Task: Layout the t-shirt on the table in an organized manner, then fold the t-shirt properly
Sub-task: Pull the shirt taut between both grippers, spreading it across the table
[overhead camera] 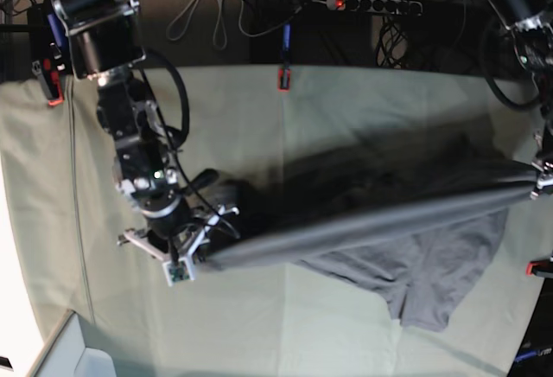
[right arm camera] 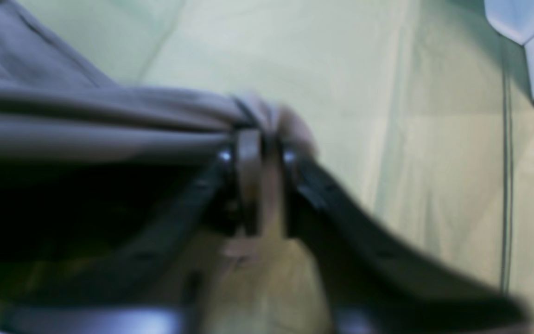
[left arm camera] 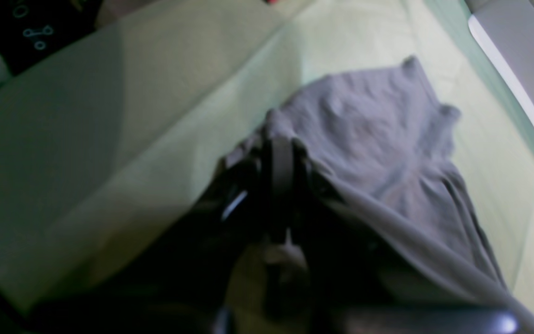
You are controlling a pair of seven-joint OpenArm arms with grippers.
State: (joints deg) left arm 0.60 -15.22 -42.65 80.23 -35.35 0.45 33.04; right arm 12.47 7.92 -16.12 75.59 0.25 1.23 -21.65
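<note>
- Biggest risk right now: the t-shirt (overhead camera: 371, 221) is stretched tight between the two arms, so if either grip slips, that end just drops and bunches back into a heap on the worktop (overhead camera: 363, 109).
- The right gripper (right arm camera: 260, 139) looks like the weak link. Its jaws sit around a gathered wad of grey fabric, but the shot is too blurry to say if they're clamped or letting go.
- The left gripper (left arm camera: 278, 155) has its jaws closed on a bunched edge of the shirt.
- The shirt itself: plain grey, soft, twisted into a taut band up top, with the lower part sagging in wrinkled folds onto the pale green cloth.
- Not laid out flat yet, I'd say.
</note>
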